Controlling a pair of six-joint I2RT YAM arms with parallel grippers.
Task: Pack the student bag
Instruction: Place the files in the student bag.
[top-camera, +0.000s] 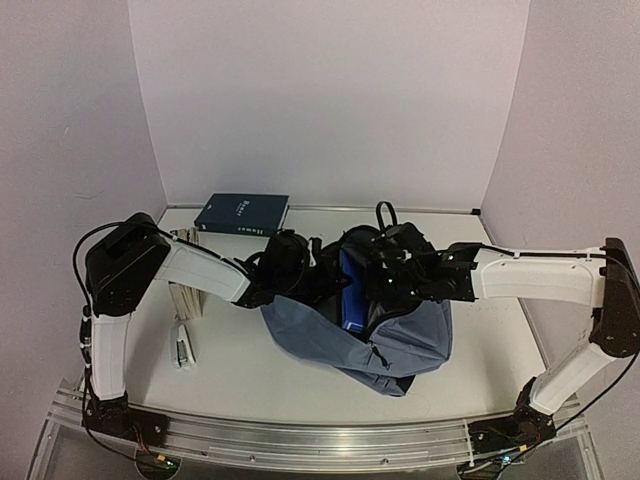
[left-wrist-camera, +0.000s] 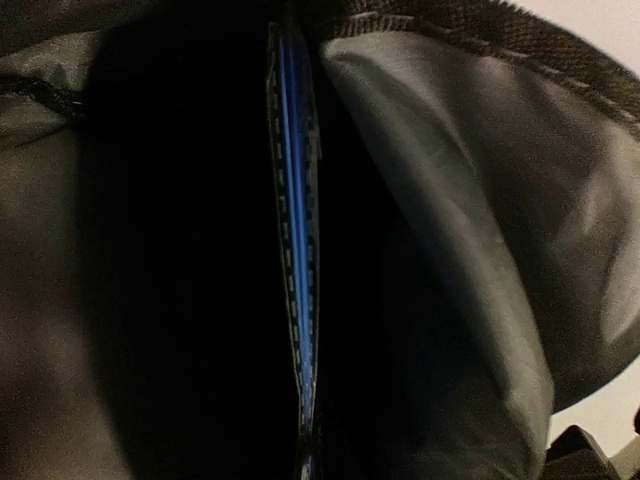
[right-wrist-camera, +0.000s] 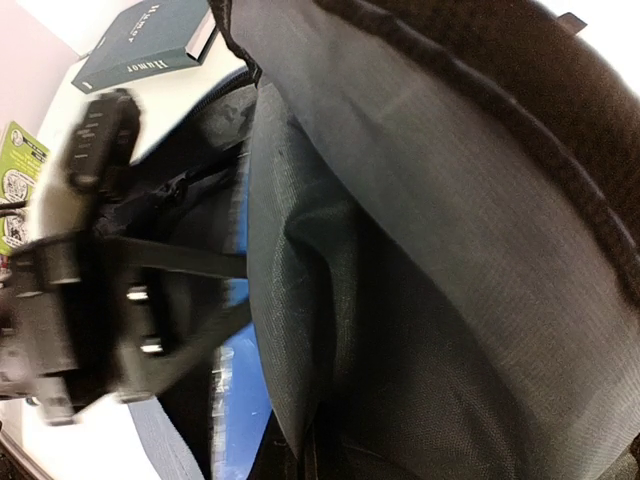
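Note:
The student bag (top-camera: 390, 340), blue-grey with black straps, lies at the table's middle with its mouth held open. A thin blue book (top-camera: 352, 290) stands on edge in the opening. My left gripper (top-camera: 312, 272) reaches in from the left. In the left wrist view the blue book's edge (left-wrist-camera: 296, 250) runs straight down amid dark lining (left-wrist-camera: 450, 250). My right gripper (top-camera: 385, 272) is shut on a fold of the bag's fabric (right-wrist-camera: 300, 300), which hides its fingers. The blue book (right-wrist-camera: 240, 390) shows beside that fold.
A dark teal book (top-camera: 242, 214) lies at the back of the table, also seen as the teal book (right-wrist-camera: 150, 45) in the right wrist view. More books (top-camera: 188, 295) lie under the left arm, one green-covered (right-wrist-camera: 20, 185). A small white stapler-like thing (top-camera: 183, 348) lies front left.

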